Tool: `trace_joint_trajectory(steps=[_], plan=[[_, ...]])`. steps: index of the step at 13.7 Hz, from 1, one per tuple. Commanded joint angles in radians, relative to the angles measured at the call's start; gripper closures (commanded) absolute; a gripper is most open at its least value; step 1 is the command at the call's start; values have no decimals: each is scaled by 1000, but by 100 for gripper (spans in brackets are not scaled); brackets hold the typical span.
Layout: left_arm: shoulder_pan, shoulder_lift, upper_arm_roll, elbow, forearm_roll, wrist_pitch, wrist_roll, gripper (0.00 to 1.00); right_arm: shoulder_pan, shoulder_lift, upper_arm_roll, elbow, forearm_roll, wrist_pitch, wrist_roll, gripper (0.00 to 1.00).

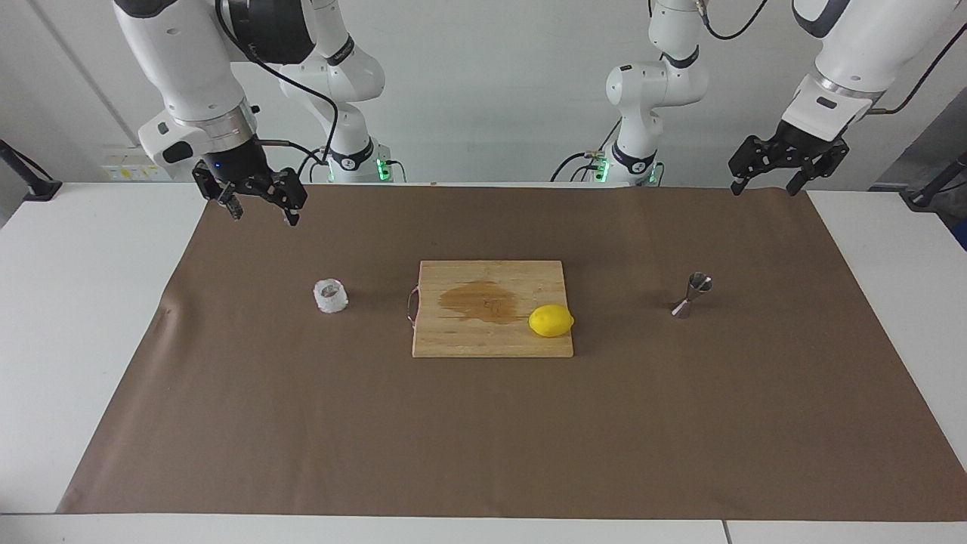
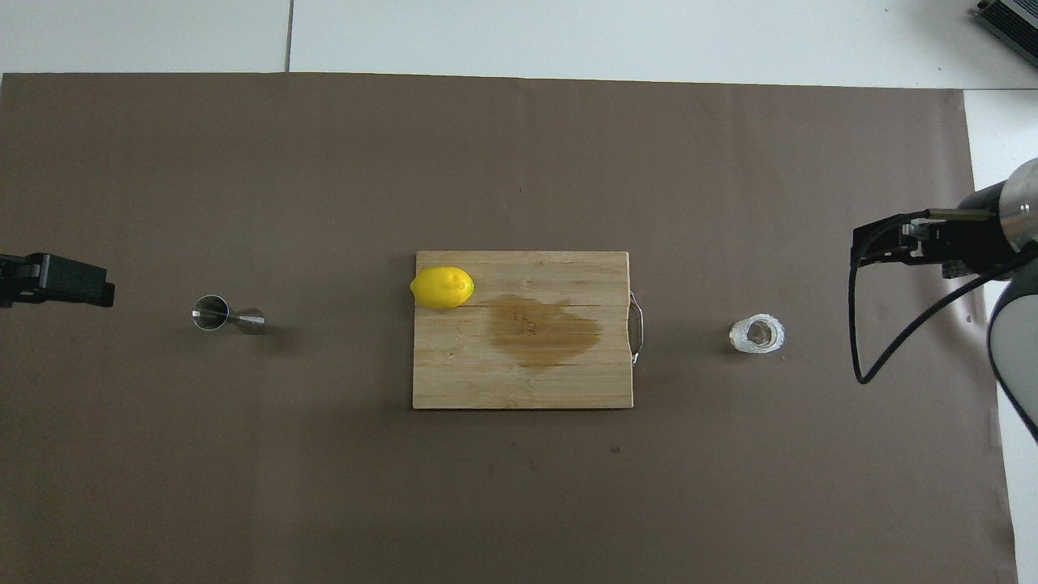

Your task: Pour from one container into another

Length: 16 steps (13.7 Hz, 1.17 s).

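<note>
A table covered with a brown paper mat [image 1: 302,423], seen from across and from above. At the middle lies a wooden cutting board [image 1: 491,340] with a metal handle on its side toward the right arm's end. A dark wet stain [image 1: 480,301] marks the board, and a yellow lemon [image 1: 551,320] rests on it toward the left arm's end.

The small white bumpy cup [image 1: 331,296] stands upright on the mat beside the board, toward the right arm's end of the table. The steel jigger [image 1: 692,294], hourglass-shaped, stands upright on the mat beside the board at the left arm's end, well apart from the cup.

The right gripper [image 1: 261,205] hangs in the air over the mat, at its own end of the table, with its fingers spread and nothing between them. The left gripper [image 1: 764,180] hangs over the mat at its own end, fingers likewise spread and empty.

By the look of it, the pouring has not begun: neither vessel is touched or lifted. What remains is everything: grasp the cup, carry it to the jigger, and tip it over the jigger's mouth.
</note>
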Motion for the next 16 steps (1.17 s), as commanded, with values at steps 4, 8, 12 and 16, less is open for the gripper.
trace_joint_trajectory(steps=[4, 8, 12, 16], plan=[[-10, -15, -2, -15, 19, -14, -9, 0, -13, -22, 5, -21, 25, -4, -30, 0], [31, -60, 4, -130, -9, 81, -12, 0, -14, -22, 5, -21, 25, -4, -30, 0], [91, -63, 7, -243, -121, 138, -100, 0, -13, -22, 5, -21, 25, -4, -30, 0], [153, 56, 7, -238, -262, 129, -249, 0, -14, -22, 5, -21, 25, -4, -30, 0]])
